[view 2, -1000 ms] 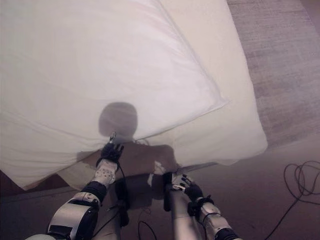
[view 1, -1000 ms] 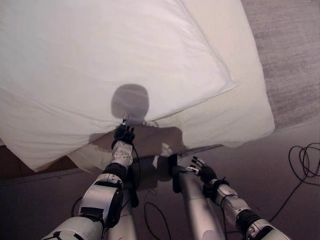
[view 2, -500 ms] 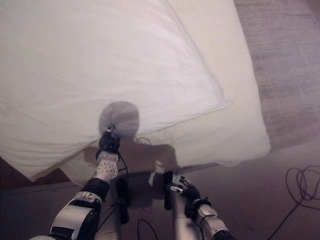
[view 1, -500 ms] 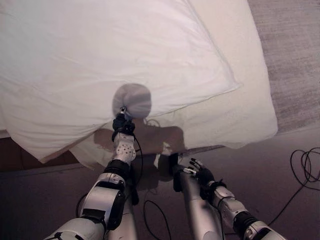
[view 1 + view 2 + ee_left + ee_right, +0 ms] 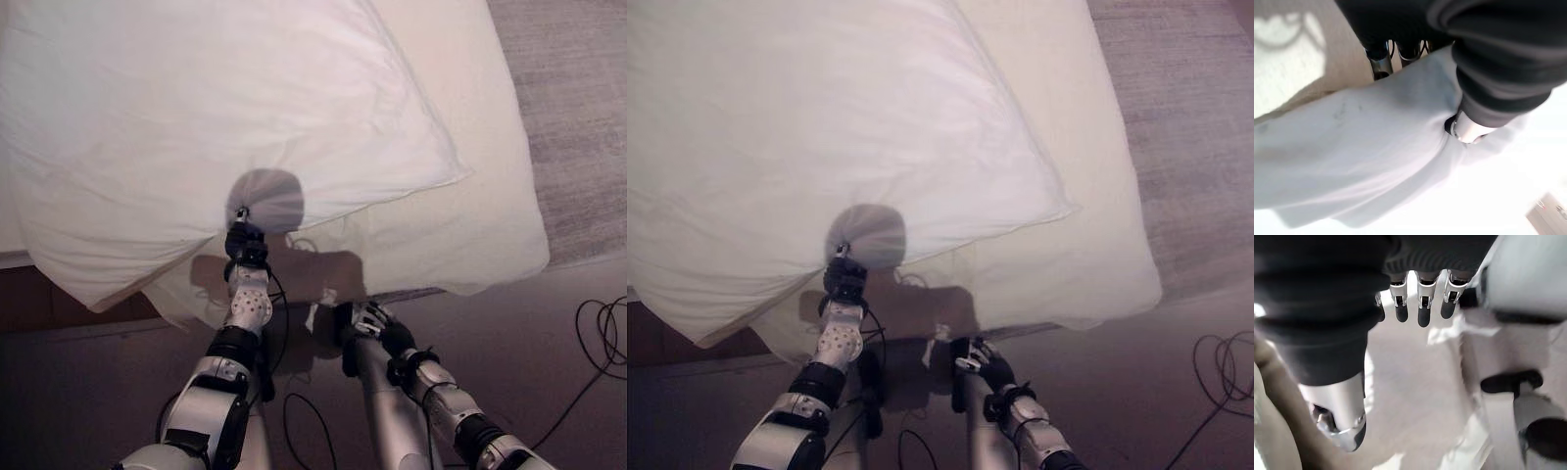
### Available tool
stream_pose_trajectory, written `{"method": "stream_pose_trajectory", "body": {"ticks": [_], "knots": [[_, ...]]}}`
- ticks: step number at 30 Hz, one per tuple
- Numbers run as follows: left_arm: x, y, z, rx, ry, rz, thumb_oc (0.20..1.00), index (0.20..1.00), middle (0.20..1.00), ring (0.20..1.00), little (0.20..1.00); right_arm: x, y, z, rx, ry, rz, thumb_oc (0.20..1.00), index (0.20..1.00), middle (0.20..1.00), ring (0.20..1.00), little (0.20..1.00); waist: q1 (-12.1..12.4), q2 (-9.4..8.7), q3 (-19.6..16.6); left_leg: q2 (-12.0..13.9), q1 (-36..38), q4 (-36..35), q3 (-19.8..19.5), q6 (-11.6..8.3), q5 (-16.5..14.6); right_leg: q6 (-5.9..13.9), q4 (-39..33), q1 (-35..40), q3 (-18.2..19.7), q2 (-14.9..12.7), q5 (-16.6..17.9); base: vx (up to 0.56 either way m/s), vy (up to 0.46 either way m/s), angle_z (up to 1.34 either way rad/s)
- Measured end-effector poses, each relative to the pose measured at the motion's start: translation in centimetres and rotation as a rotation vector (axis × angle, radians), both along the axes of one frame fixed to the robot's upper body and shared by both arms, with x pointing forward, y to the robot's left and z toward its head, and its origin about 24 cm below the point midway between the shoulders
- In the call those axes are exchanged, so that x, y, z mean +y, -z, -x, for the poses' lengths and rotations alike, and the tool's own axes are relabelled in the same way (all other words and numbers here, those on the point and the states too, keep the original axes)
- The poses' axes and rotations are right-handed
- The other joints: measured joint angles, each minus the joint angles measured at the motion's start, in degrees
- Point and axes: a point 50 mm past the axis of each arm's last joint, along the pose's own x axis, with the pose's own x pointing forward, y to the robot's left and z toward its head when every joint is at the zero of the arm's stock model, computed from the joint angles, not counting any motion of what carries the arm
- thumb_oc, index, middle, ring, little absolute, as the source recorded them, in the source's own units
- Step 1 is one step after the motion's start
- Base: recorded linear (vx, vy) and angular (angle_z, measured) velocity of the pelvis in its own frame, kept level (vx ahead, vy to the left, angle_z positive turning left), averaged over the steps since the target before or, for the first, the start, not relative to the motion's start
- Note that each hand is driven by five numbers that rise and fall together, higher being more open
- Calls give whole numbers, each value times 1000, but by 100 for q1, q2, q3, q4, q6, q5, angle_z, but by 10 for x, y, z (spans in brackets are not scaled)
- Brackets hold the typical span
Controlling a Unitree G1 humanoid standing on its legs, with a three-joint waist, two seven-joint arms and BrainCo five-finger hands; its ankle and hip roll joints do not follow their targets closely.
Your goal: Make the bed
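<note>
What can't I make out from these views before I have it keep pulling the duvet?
- How far the white duvet reaches: the top and left edges of both eye views cut it off.
- The left robot hand grip in the eye views: too small, its fingers hidden under the duvet's edge; the left wrist view shows cloth bunched round the thumb.
- The bed frame: mostly covered by the bedding.
- The right robot hand hangs open by the bed's edge.

Bedroom, a bed (image 5: 490,215) with white duvet (image 5: 216,117) over cream sheet, grey carpet (image 5: 578,98) alongside
</note>
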Motion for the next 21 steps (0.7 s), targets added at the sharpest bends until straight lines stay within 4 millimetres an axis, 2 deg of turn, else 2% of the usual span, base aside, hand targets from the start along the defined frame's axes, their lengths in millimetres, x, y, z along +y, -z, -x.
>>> {"method": "stream_pose_trajectory", "body": {"ticks": [5, 6, 9, 12, 13, 14, 17, 21], "knots": [[-14, -8, 3, -58, 43, 31, 200, 200, 200, 200, 200, 26, -18, -18, -13, -32, -181, 1000, 1000, 1000, 1000, 1000, 95, 21, 68, -39, 3, -21, -29, -1, 42, -2, 7, 18, -60, -46, 1, 4, 6, 7], [-18, -11, 4, -77, 56, 47, 200, 200, 200, 200, 200, 41, -30, -28, -22, -35, -275, 1000, 1000, 1000, 1000, 1000, 135, 29, 73, -61, 5, -30, -51, 1, 53, -2, 5, 34, -87, -69, 1, 4, 6, 10], [-33, -19, 7, -118, 106, 74, 200, 200, 200, 200, 200, 62, -48, -41, -3, -4, -459, 1000, 1000, 1000, 1000, 1000, 283, 64, 100, -87, 10, -26, -107, 3, 63, -16, -8, 77, -116, -89, 11, 2, 14, 10], [-53, -33, 12, -189, 175, 73, 200, 200, 200, 200, 200, 93, -90, -61, -41, -36, -676, 1000, 1000, 1000, 1000, 1000, 462, 151, 162, -138, 10, -39, -196, 21, 110, -11, -8, 132, -192, -147, 4, 1, 19, 17], [-55, -36, 13, -200, 183, 77, 200, 200, 200, 200, 200, 96, -95, -64, -38, -28, -722, 1000, 1000, 1000, 1000, 1000, 514, 179, 182, -155, 9, -48, -222, 21, 124, -3, -8, 144, -220, -166, 0, 17, 22, 15], [-61, -41, 15, -223, 204, 80, 200, 200, 200, 200, 200, 103, -110, -69, -52, -31, -804, 1000, 1000, 1000, 1000, 1000, 579, 204, 198, -188, 6, -75, -236, 37, 142, 6, -8, 145, -231, -199, -6, 16, 21, 15], [-67, -49, 19, -261, 229, 80, 200, 200, 200, 200, 200, 109, -128, -76, -59, -23, -899, 1000, 1000, 1000, 1000, 1000, 625, 239, 221, -279, -6, -143, -326, 61, 196, 46, 2, 157, -263, -277, -33, 15, 8, 20], [-79, -57, 24, -279, 266, 76, 200, 200, 200, 200, 200, 102, -144, -89, -73, 62, -985, 1000, 1000, 1000, 1000, 1000, 729, 333, 283, -341, -66, -140, -475, 64, 234, 82, 29, 188, -363, -320, -86, -35, 0, 18]]}}
